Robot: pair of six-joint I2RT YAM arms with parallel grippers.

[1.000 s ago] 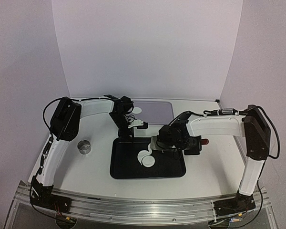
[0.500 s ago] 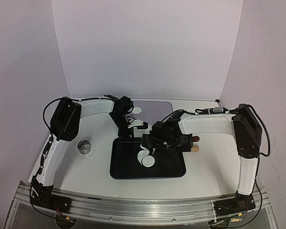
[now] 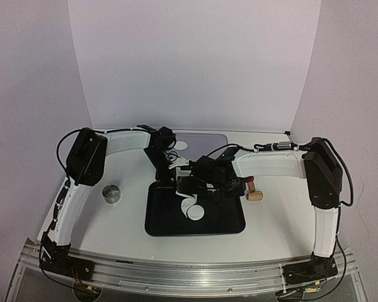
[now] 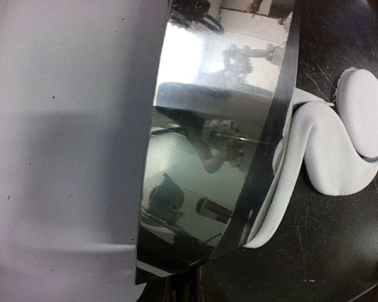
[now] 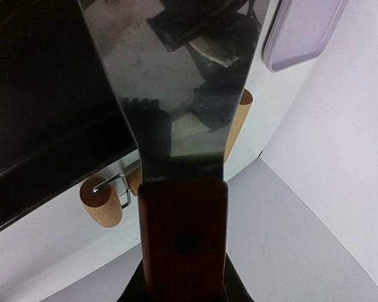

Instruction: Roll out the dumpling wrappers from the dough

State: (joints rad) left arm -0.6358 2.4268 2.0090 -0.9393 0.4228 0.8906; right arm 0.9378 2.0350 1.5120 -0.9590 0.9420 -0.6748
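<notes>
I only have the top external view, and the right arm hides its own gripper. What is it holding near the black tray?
Observer: The right wrist view shows the right gripper clamped on a spatula with a brown wooden handle and a shiny metal blade.
Operator: And the other arm?
Observer: The left gripper is shut on the black tray's rim. In the left wrist view the spatula's blade sits right beside the curved dough strip.
Operator: Is the round piece cut free of it?
Observer: Up close, a clear edge line separates the dumpling wrapper from the strip, though they lie touching.
</notes>
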